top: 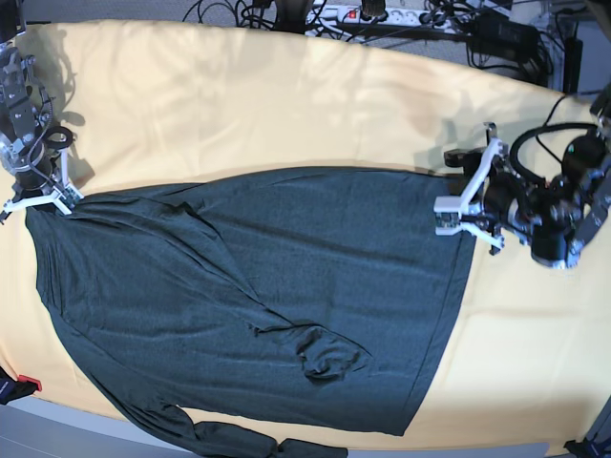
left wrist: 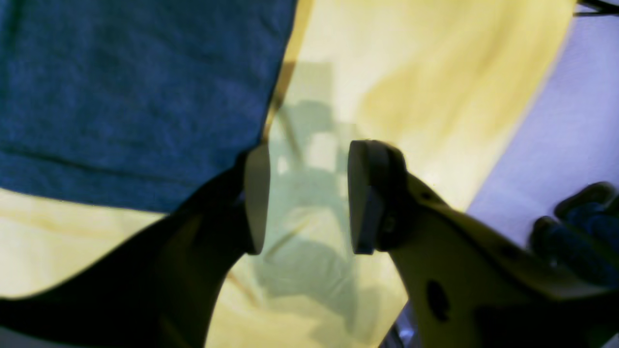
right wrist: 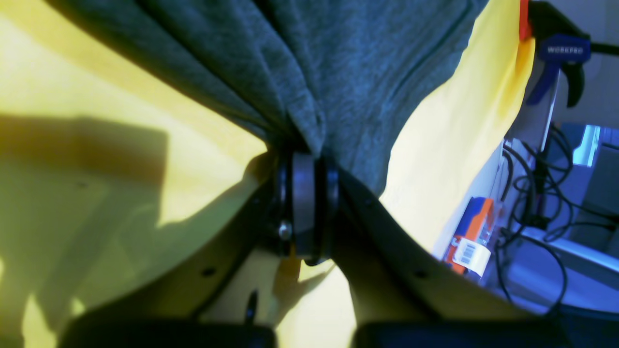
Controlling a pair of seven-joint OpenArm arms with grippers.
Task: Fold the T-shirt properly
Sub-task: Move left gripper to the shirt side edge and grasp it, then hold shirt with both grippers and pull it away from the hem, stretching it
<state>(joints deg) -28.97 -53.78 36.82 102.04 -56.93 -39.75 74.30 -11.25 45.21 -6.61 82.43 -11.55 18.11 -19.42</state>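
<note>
The dark heathered T-shirt (top: pixel 267 286) lies spread on the pale yellow cloth (top: pixel 286 105), with one long sleeve folded across its body. My right gripper (top: pixel 59 196) is at the shirt's far left corner, shut on a pinched bunch of the fabric (right wrist: pixel 338 63); the closed jaws show in the right wrist view (right wrist: pixel 309 208). My left gripper (top: pixel 456 202) is open just off the shirt's right edge. In the left wrist view its open gripper (left wrist: pixel 307 198) is above bare yellow cloth (left wrist: pixel 435 72), with the shirt's edge (left wrist: pixel 121 96) by the left finger.
A power strip and cables (top: pixel 382 14) lie behind the table. A blue-and-black clamp (right wrist: pixel 561 53) grips the table's edge, and an orange-and-blue item with a white label is near hanging cables. The other sleeve (top: pixel 239 441) reaches the table's front edge.
</note>
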